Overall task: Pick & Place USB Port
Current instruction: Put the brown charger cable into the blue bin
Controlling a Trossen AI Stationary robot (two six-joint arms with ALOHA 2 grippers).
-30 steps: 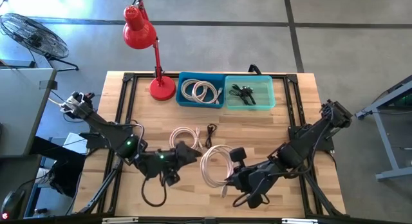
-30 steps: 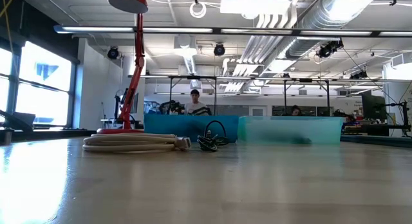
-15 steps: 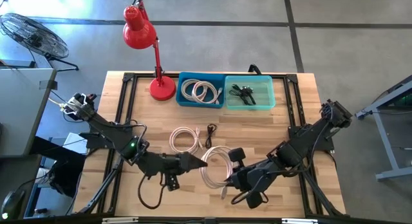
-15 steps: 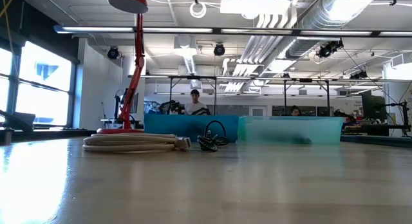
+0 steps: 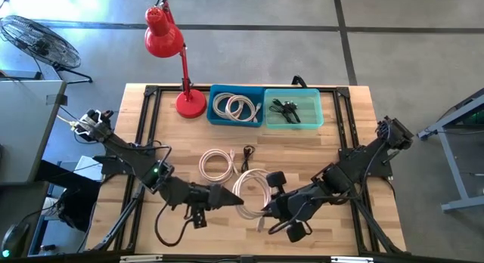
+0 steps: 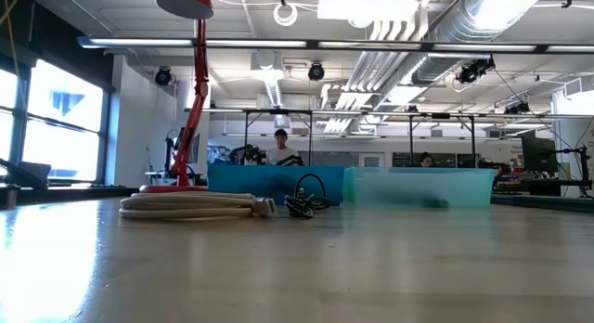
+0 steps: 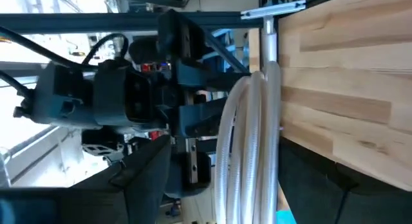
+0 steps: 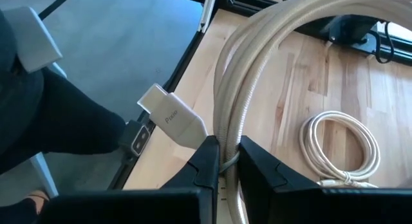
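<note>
near the front edge of the wooden worktop (image 5: 355, 218), the right hand (image 5: 266, 210) pinches a coiled cream usb cable (image 5: 253, 193) between its nearly closed fingers (image 8: 207, 161), gripping the bundle of strands just beside the flat white plug (image 8: 172, 117). in its wrist view the coil is held well above the wood. the left hand (image 5: 236, 199) points at the same coil from the other side, right beside it; i cannot tell whether its fingers are open or closed. a second cream coil (image 5: 217, 162) and a small black cable (image 5: 247, 156) lie a little farther back. at the far edge stand a blue bin (image 5: 235, 106) holding cream coils, a teal bin (image 5: 293, 108) holding black cables, and a red lamp (image 5: 168, 44).

this looks like the pick step. the next move probably calls for taking hold of the coil with the left hand and carrying it to the blue bin without strands slipping loose.
</note>
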